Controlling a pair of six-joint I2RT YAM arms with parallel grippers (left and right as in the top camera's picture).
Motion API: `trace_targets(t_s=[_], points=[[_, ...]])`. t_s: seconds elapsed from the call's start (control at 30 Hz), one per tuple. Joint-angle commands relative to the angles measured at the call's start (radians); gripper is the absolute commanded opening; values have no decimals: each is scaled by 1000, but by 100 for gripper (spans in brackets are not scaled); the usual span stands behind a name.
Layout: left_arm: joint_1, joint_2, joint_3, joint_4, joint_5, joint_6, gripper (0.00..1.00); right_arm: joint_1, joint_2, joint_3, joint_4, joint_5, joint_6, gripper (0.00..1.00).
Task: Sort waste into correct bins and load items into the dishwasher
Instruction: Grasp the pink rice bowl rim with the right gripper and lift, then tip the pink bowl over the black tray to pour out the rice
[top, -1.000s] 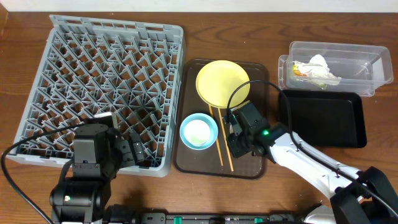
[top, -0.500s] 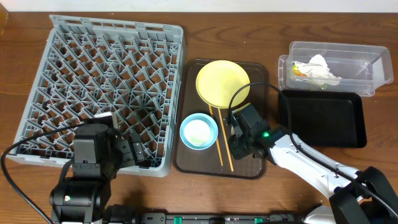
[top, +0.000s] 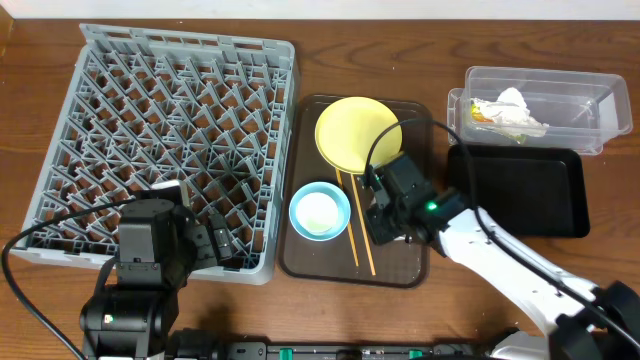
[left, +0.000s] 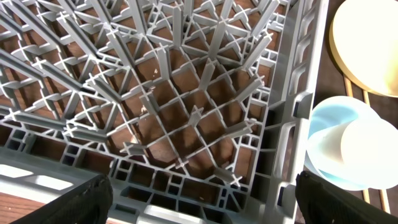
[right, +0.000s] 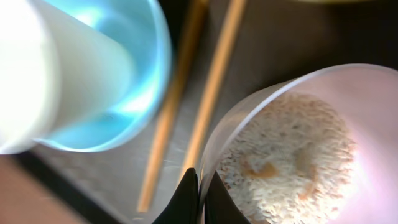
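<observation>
None of the dishes is sitting in the grey dish rack (top: 165, 150) yet. The left claw (left: 205, 200) is hanging spread wide over the rack's near corner, gripping nothing. The brown serving tray (top: 310, 262) beside it is carrying all the tableware but the white bowl. On the right of the tabletop, the clear tub (top: 580, 95) is holding sorted waste, and the black tray (top: 520, 195) below it is lying bare. On the serving tray, the yellow plate (top: 358, 132) and the light blue bowl (top: 298, 222) are waiting. The right claw (right: 199, 190) is clenching the rim of the white bowl (right: 348, 81). The small white cup (top: 318, 213) is nesting in the blue bowl, with the two chopsticks (top: 355, 225) alongside. The napkin (top: 512, 108) and the wrapper (top: 482, 115) are resting in the tub. The rice crumbs (right: 292, 149) are filling the white bowl and seemingly need binning before any loading.
</observation>
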Motion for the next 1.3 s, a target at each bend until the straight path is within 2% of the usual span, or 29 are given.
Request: trace_targets(t_s=[0.0,0.23,0.53,0.8,1.27], points=[[4,-1,20,-3,-5,-13,94,-61,-77,72,-8,-111,16,1],[4,-1,20,-3,-5,-13,94,-251,-160,81,-11,-292,15,1],[4,-1,20,-3,-5,-13,94,-616,-153,79,-42,-602,-42,1],[4,-1,20,-3,-5,-13,94,-834,-45,73,-68,-830,-111,1],[4,-1,20,-3,-5,-13,94,-1063,248,73,-57,-1214,-215,1]])
